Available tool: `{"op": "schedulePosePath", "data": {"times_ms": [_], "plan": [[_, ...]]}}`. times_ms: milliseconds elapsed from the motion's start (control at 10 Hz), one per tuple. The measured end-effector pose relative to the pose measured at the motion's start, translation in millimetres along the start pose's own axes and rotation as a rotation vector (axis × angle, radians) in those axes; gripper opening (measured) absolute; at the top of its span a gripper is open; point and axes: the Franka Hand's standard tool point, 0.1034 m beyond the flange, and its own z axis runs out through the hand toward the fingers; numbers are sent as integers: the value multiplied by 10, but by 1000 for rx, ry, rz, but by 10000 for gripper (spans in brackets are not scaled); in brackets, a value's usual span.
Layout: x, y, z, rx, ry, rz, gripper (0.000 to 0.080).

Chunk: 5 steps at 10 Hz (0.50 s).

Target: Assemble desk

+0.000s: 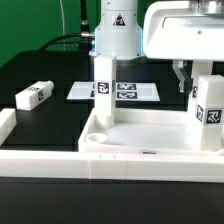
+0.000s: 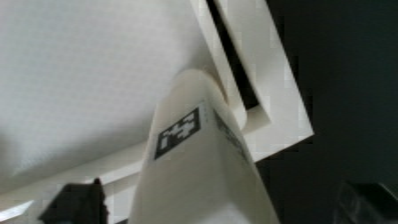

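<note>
Pincer (image 1: 181, 80) spread at upper right, above an upright leg (image 1: 208, 112) standing on the desk top (image 1: 150, 135).

Desk top (image 1: 150, 138): white plastic, smooth, light satin sheen on rims and rounded recesses. Upright legs (image 1: 103, 88): same smooth white plastic, matt black-and-white printed tags on faces. Loose leg (image 1: 34, 96): identical finish. Marker board (image 1: 128, 92): thin, flat, matt white, paper-like. Table (image 1: 40, 70): black, matt, even. Border rail (image 1: 40, 155): white, smooth, plastic-looking. Leg (image 2: 196, 150) in wrist view: smooth, faintly glossy.
</note>
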Motion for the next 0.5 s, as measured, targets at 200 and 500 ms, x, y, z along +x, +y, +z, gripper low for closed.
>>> {"op": "schedulePosePath", "data": {"times_ms": [200,500], "plan": [[5,8,0,-2,1,-146,649],[12,24,0,-24,6,-346,649]]}}
